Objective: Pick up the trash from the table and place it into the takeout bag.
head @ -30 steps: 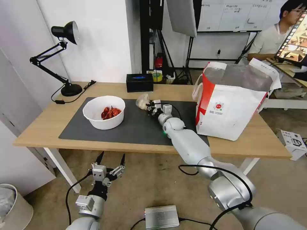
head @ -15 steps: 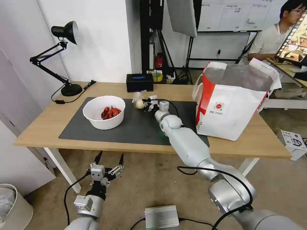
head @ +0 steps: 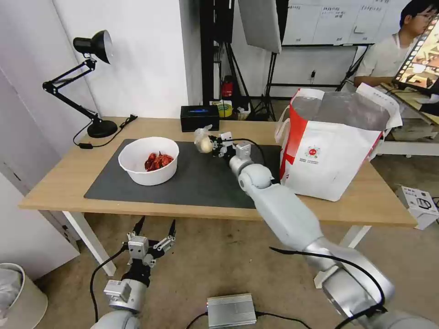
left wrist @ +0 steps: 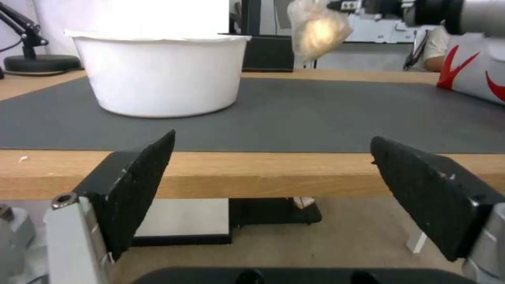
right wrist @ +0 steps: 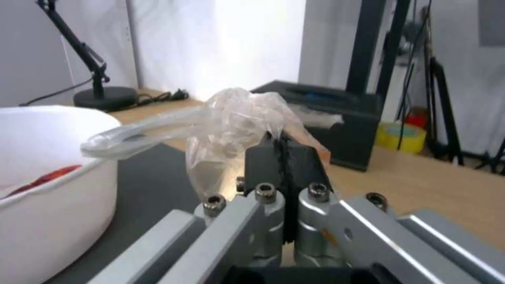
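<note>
My right gripper (head: 215, 144) (right wrist: 281, 146) is shut on the small clear knotted bag (head: 203, 139) (right wrist: 231, 118) (left wrist: 317, 29), holding it above the dark grey mat (head: 201, 183) near the back of the table (head: 59, 178). A white bowl (head: 148, 160) (left wrist: 158, 75) (right wrist: 47, 189) of red shells sits on the mat's left part. The takeout bag (head: 331, 141) stands open at the table's right, silver lining showing. My left gripper (head: 153, 234) (left wrist: 274, 189) hangs open below the table's front edge, nothing between its fingers.
A black box (head: 199, 118) (right wrist: 337, 118) sits at the table's back edge behind the held bag. A black desk lamp (head: 93, 82) stands at the back left. A grey metal unit (head: 231, 310) lies on the floor.
My right gripper has lifted the knotted bag off the mat and carried it slightly toward the takeout bag. The left gripper has barely moved.
</note>
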{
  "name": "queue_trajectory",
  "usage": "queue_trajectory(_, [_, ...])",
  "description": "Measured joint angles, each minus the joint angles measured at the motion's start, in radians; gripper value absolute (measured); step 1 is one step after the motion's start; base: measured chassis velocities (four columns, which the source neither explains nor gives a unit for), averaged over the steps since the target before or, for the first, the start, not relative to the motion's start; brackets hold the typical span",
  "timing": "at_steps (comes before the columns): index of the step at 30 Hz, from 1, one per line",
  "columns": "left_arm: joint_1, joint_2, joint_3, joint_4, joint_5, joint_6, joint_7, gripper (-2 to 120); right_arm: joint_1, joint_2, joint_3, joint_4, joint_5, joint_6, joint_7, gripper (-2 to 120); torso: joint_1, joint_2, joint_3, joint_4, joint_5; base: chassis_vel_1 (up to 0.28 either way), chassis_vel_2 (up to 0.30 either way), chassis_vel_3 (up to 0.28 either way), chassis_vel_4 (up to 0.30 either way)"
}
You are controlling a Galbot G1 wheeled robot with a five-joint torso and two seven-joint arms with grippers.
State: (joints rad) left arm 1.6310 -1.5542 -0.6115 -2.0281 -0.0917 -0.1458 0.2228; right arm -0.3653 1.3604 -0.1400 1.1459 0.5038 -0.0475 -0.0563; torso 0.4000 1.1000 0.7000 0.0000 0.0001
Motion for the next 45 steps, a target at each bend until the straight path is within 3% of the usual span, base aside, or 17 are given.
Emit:
queue_trajectory(19, [0.002, 0.009, -0.006, 0.016, -0.002, -0.013, 0.002, 100, -0.125, -0.161, 0.05, 0.343, -0.019, 0.025, 0.032, 0, 0.0, 0.0, 0.0, 0.0, -0.0001, 0.0, 0.0, 0.0, 0.0])
queue_trajectory(33, [-0.015, 0.013, 0.019, 0.036, 0.002, -0.016, 0.003, 100, -0.341, -0.268, 0.222, 0.619, -0.068, 0.101, 0.026, 0, 0.0, 0.0, 0.0, -0.0001, 0.0, 0.0, 0.0, 0.0, 0.0])
queue_trajectory(45, [-0.017, 0.013, 0.036, 0.054, 0.015, -0.016, 0.003, 100, -0.473, -0.346, 0.399, 0.758, -0.053, 0.162, -0.008, 0, 0.0, 0.0, 0.0, -0.0002, 0.0, 0.0, 0.0, 0.0, 0.0])
